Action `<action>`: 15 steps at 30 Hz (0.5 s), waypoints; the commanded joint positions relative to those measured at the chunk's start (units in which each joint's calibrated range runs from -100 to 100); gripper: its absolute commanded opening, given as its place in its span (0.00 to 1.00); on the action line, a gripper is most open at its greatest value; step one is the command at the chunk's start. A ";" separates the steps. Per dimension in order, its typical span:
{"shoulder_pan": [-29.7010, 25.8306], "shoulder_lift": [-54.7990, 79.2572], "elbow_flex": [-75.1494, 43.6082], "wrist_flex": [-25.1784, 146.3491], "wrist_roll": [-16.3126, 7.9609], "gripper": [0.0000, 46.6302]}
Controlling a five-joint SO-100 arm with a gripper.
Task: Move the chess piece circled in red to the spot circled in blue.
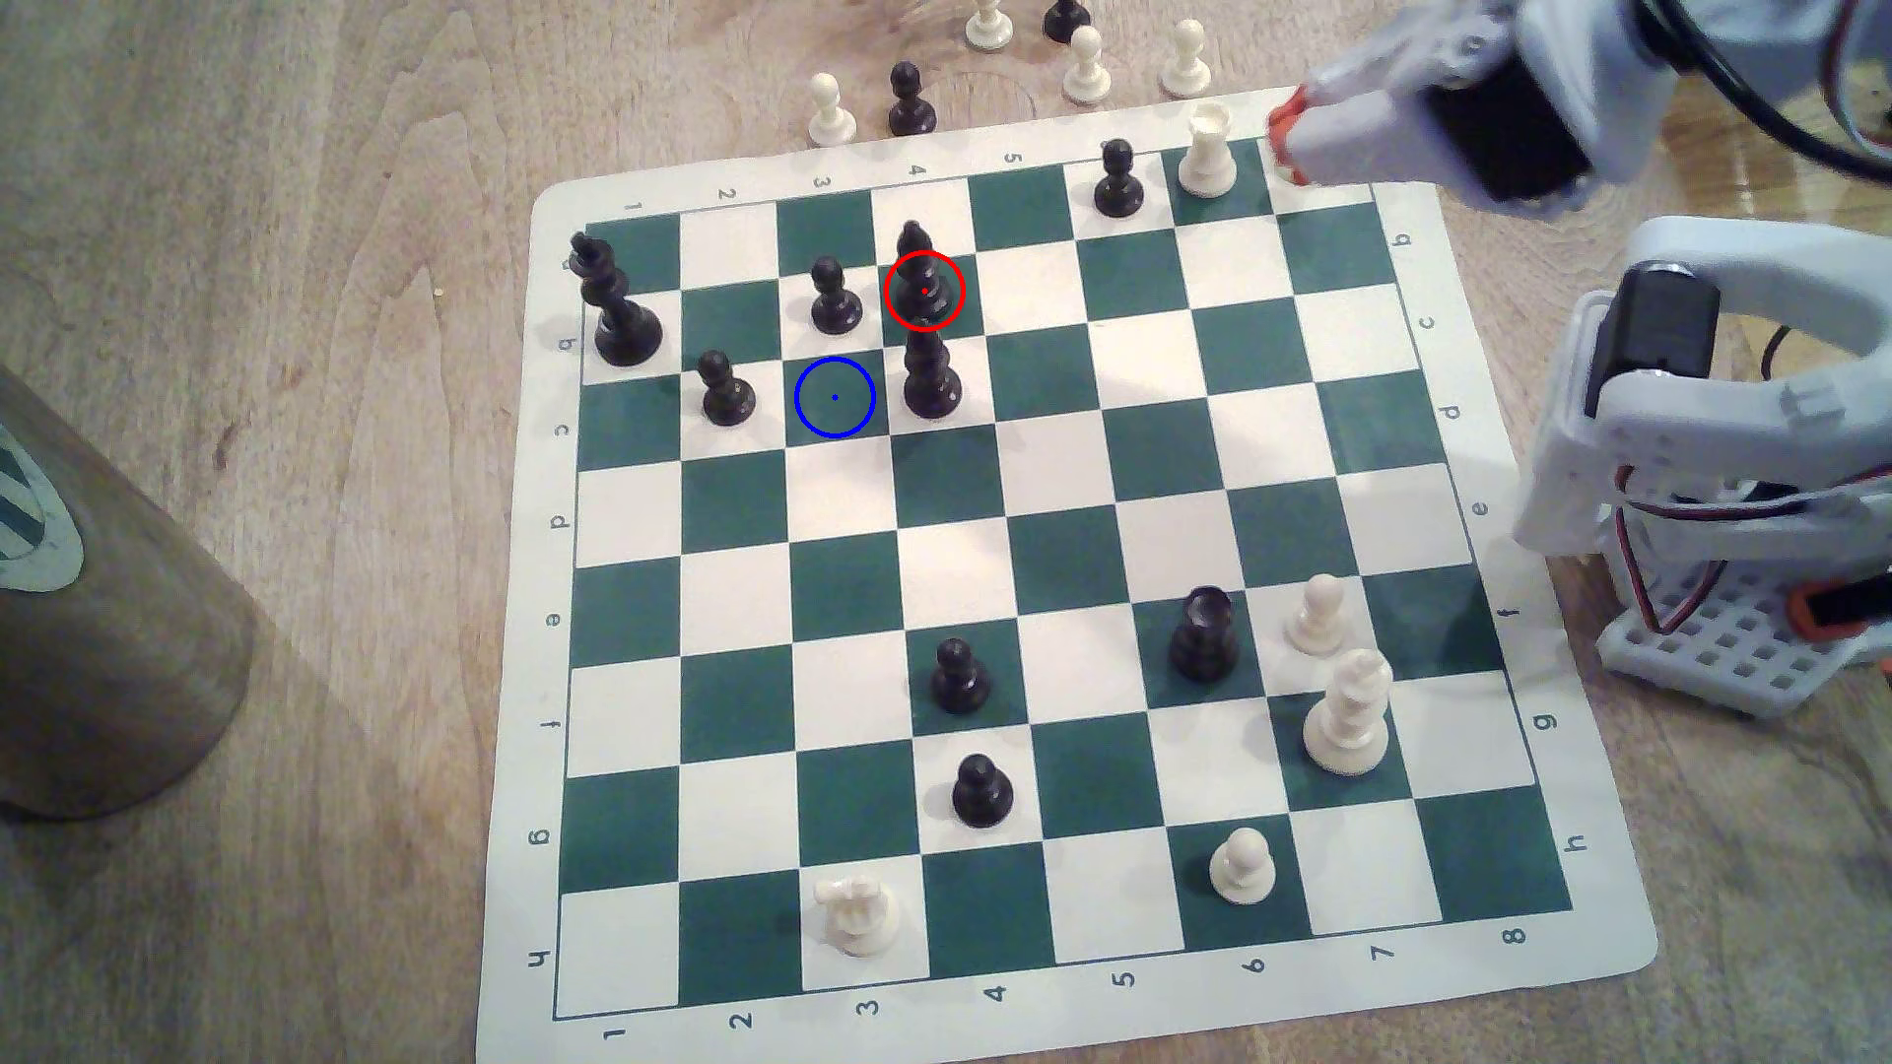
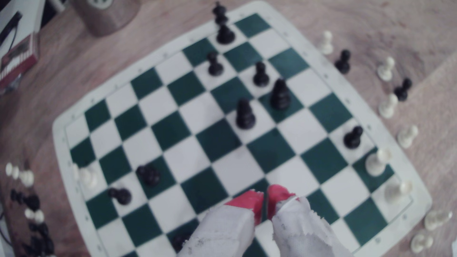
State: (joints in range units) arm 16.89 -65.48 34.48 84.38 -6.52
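The chess piece circled in red [image 1: 921,271] is a slim black bishop with a pointed head, standing on a green square in the board's far left part in the exterior view. In the wrist view the bishop [image 2: 279,95] stands upright on a green square. The spot circled in blue [image 1: 834,397] is a bare green square diagonally in front of it, between a black pawn [image 1: 727,391] and a taller black piece [image 1: 932,377]. My gripper [image 1: 1285,138] hovers over the board's far right corner, well away from the bishop. Its red fingertips [image 2: 249,199] are shut on nothing.
A black king [image 1: 614,307] and a black pawn [image 1: 834,299] stand near the bishop. A white rook [image 1: 1206,153] and a black pawn [image 1: 1118,179] sit close to my gripper. Captured pieces [image 1: 1085,67] lie beyond the board's far edge. A brown cup [image 1: 92,634] stands left of the board.
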 commanded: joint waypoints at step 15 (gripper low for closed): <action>1.84 33.90 -9.27 -16.81 -2.30 0.23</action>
State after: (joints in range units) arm 17.33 -36.07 28.06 71.95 -8.77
